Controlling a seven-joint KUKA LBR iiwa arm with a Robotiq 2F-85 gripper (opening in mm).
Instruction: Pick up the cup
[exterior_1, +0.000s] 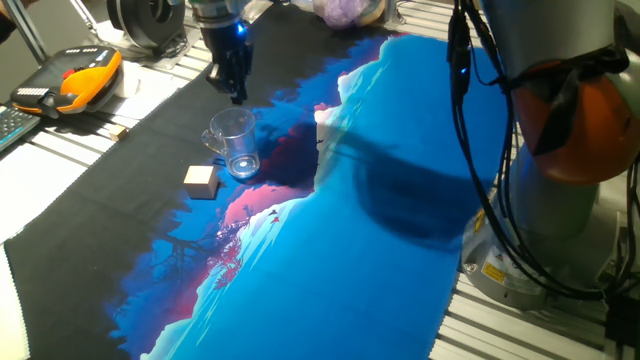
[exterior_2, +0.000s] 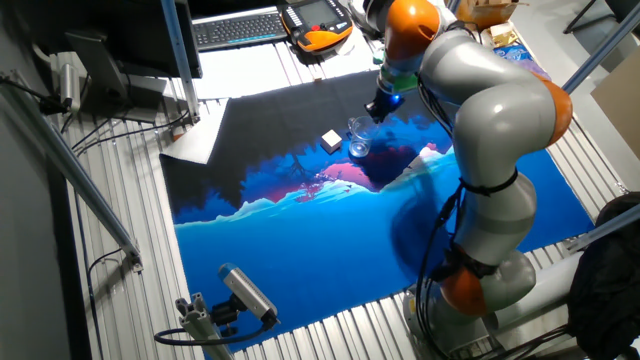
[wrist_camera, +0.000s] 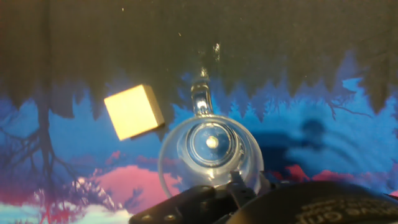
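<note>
The cup (exterior_1: 236, 142) is clear glass with a side handle and stands upright on the printed cloth (exterior_1: 400, 220), where its black part meets the blue and pink. It also shows in the other fixed view (exterior_2: 359, 140) and from above in the hand view (wrist_camera: 210, 152). My gripper (exterior_1: 238, 96) hangs just above and behind the cup, apart from it, with its fingers together and empty. In the other fixed view the gripper (exterior_2: 376, 112) is right of the cup. In the hand view the gripper (wrist_camera: 233, 183) shows as a dark tip over the cup's near rim.
A small beige wooden block (exterior_1: 201, 180) lies on the cloth close to the cup's handle side, also in the hand view (wrist_camera: 133, 112). An orange teach pendant (exterior_1: 80, 80) and a keyboard (exterior_2: 240, 28) lie beyond the cloth. The arm's base (exterior_1: 570, 150) stands at the right.
</note>
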